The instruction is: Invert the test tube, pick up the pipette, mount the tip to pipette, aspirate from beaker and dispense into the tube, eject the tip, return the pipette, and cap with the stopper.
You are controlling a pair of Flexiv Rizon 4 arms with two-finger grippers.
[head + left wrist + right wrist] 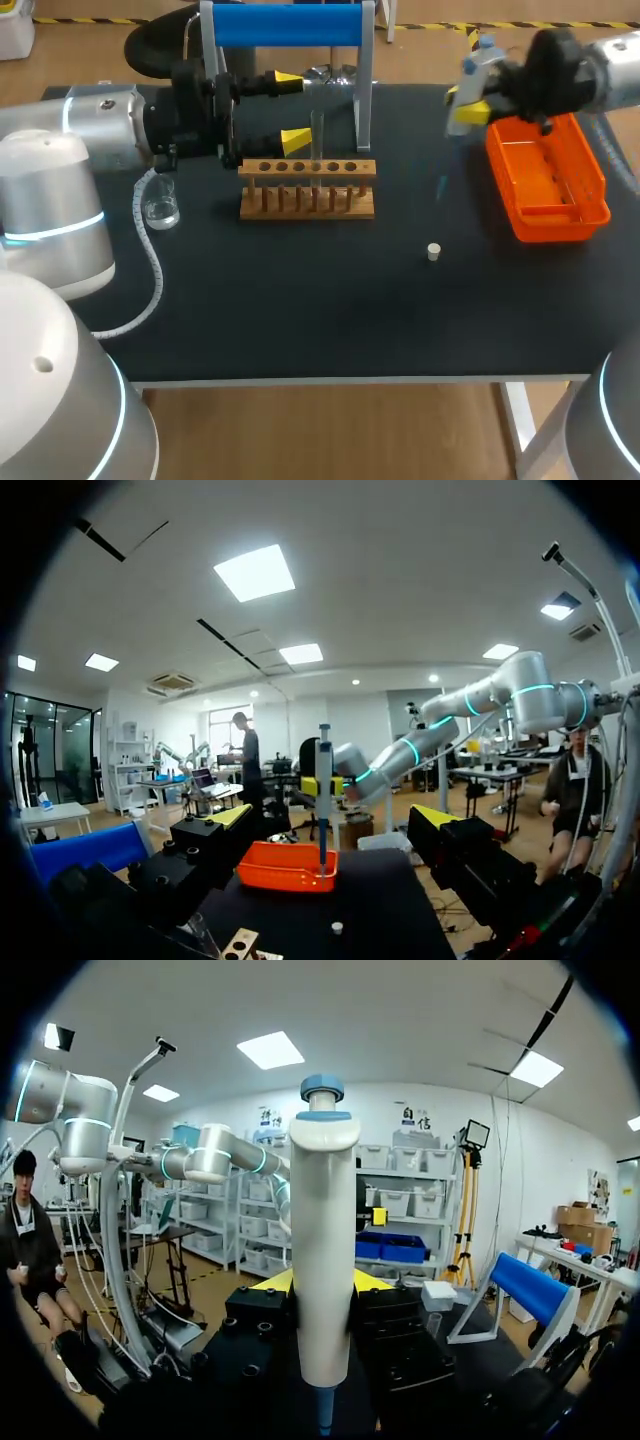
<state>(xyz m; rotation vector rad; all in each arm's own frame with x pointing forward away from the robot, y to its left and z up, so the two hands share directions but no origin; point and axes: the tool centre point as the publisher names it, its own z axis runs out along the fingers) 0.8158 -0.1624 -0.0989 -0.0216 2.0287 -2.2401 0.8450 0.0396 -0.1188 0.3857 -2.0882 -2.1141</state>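
Yellow-tipped right tool (462, 103) clenched on pipette (480, 65), above orange tray (555, 228). Left tool (290, 110) released, beside test tube (318, 135) in wooden rack (305, 212). Risks: pipette slipping in grip, skewed tip mount, clipping the tube.

Lower end of pipette (323, 1250) cut off in right wrist view; rack (240, 945) mostly cropped in left wrist view.
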